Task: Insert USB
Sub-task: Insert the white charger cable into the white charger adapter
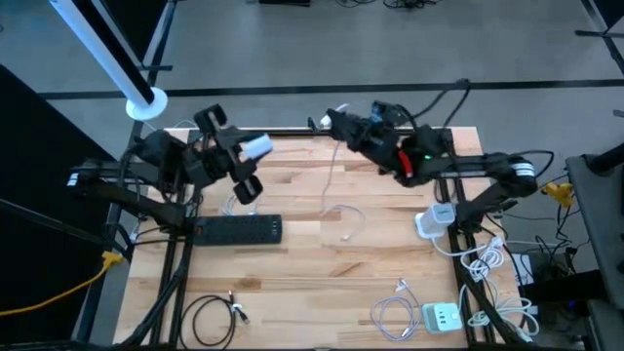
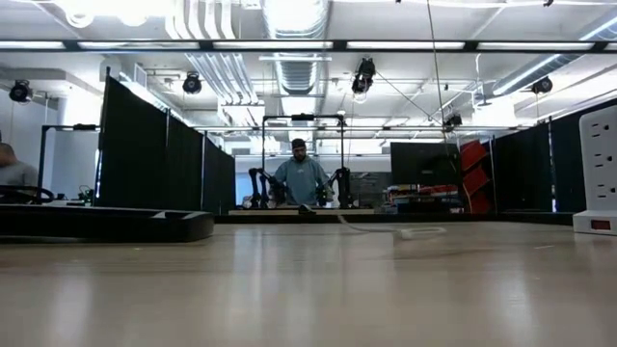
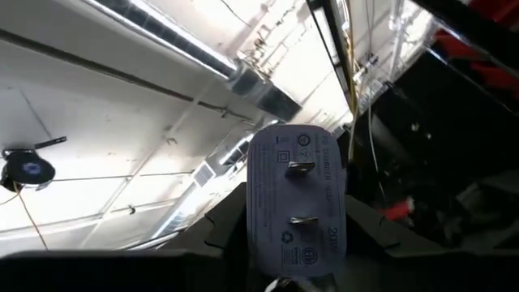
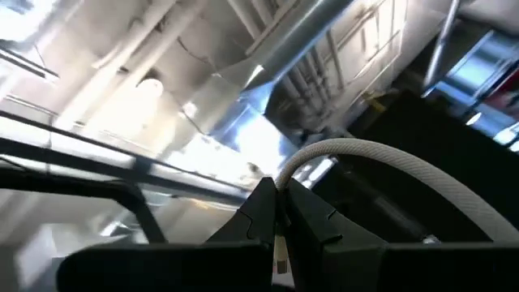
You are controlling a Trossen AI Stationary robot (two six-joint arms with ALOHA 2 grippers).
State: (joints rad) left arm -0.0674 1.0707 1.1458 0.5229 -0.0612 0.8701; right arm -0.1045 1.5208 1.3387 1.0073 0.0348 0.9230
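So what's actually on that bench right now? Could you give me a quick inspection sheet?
Surface: wooden table, bare in the middle.
Job's things: white charger held by the left gripper, prongs showing; white cable held by the right gripper, both raised above the table.
Clutter: black power strip; white power strip; white adapter.
Grippers: left shut on charger; right shut on cable.
Cables: black coil; white coil.
Surroundings: person beyond the table.
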